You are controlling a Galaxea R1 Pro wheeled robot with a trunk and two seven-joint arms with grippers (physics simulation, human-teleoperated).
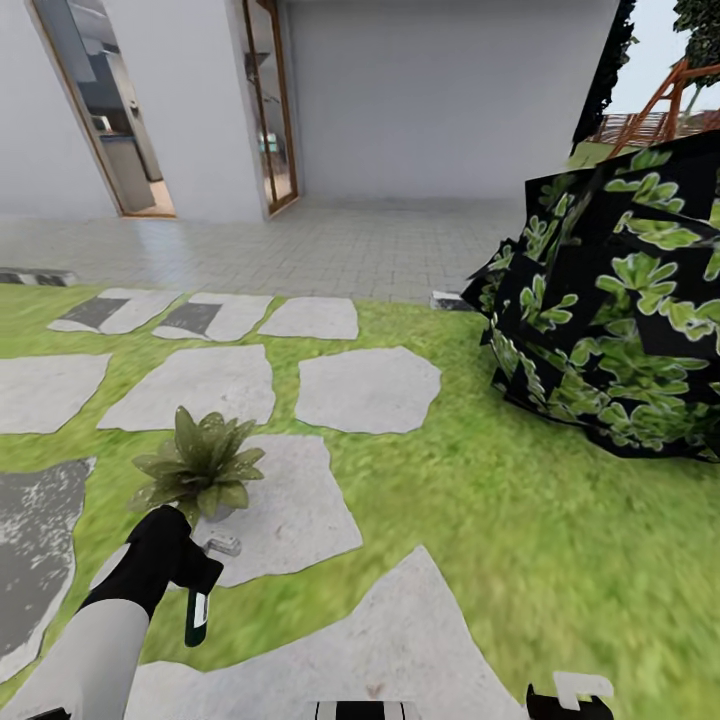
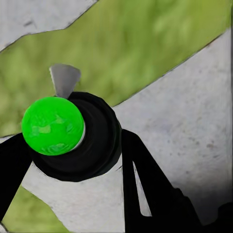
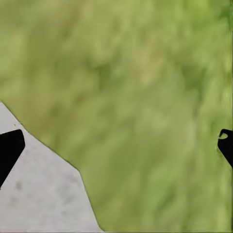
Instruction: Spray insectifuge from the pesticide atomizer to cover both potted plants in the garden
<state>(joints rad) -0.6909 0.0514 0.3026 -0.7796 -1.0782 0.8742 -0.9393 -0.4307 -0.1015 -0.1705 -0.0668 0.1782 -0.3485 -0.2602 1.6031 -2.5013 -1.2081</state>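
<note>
The left claw (image 1: 190, 590) is closed around the pesticide atomizer (image 1: 197, 617), just beside a potted plant (image 1: 201, 466) on a stepping stone (image 1: 290, 510). The right claw (image 3: 116, 145) hangs wide open over the lawn (image 3: 136, 87), holding nothing.

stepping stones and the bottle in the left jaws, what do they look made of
Stepping stones: likely rough stone or concrete, matte pale grey with a speckled, mottled surface and irregular edges. Bottle: probably smooth plastic; the dark body shows a soft sheen and the bright green end looks glossy, though a render leaves that open. The left gripper is closed around it.
</note>
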